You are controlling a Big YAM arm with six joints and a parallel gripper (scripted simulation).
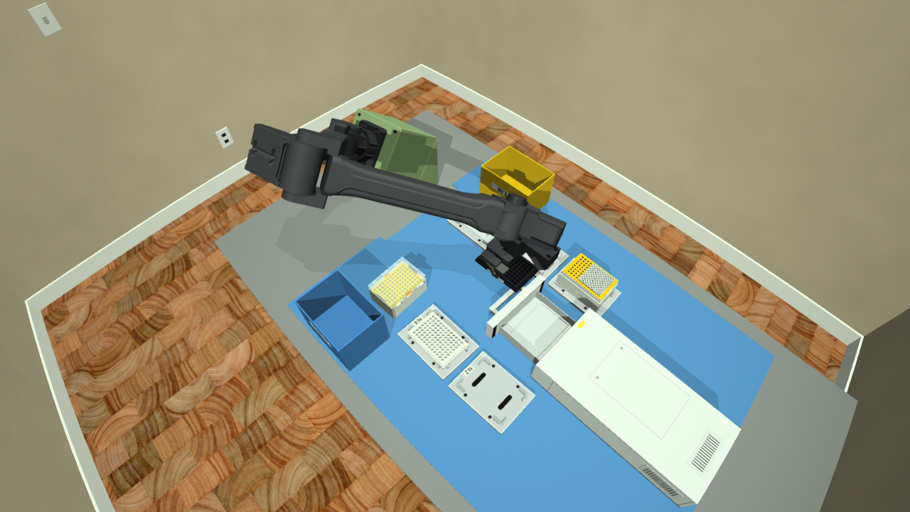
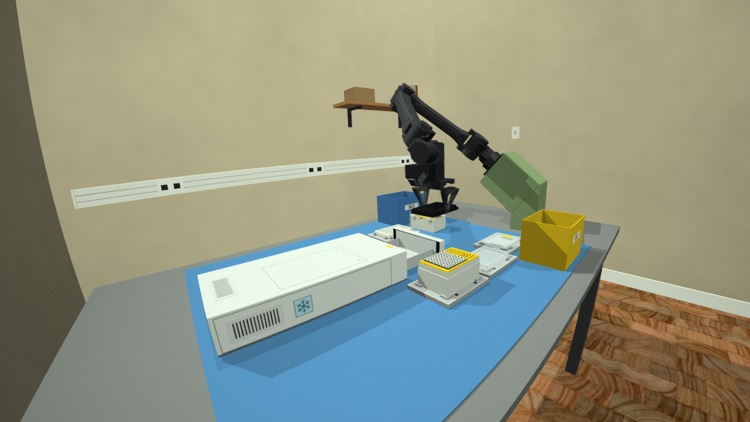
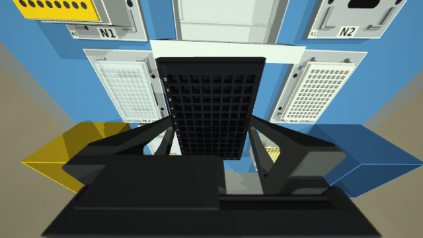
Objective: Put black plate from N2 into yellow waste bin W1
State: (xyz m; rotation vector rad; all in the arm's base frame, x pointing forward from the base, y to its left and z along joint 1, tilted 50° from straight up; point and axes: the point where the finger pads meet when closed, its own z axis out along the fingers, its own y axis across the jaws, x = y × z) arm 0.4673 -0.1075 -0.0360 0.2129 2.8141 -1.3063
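Note:
My gripper [image 1: 509, 264] [image 2: 433, 203] [image 3: 211, 119] is shut on the black plate [image 1: 520, 274] [image 2: 430, 210] [image 3: 211, 99], gripping it across its width. The plate hangs level above the bench, over the front of the white machine's open drawer [image 1: 531, 324]. The work nest N2 [image 1: 491, 391] [image 3: 350, 20] lies empty on the blue mat. The yellow waste bin W1 [image 1: 539, 192] [image 2: 550, 241] [image 3: 49, 155] stands upright at the far end of the mat, apart from the gripper.
A blue bin [image 1: 362, 347] [image 2: 393, 207] [image 3: 363, 155], a yellow-tip box [image 1: 397, 286], a white well plate [image 1: 439, 331] [image 3: 314, 90], a clear plate [image 3: 127, 90] [image 2: 493, 257], a yellow-topped rack on N1 [image 1: 588, 276] [image 2: 448, 262] and a long white machine [image 1: 636, 401] [image 2: 299, 288] stand around.

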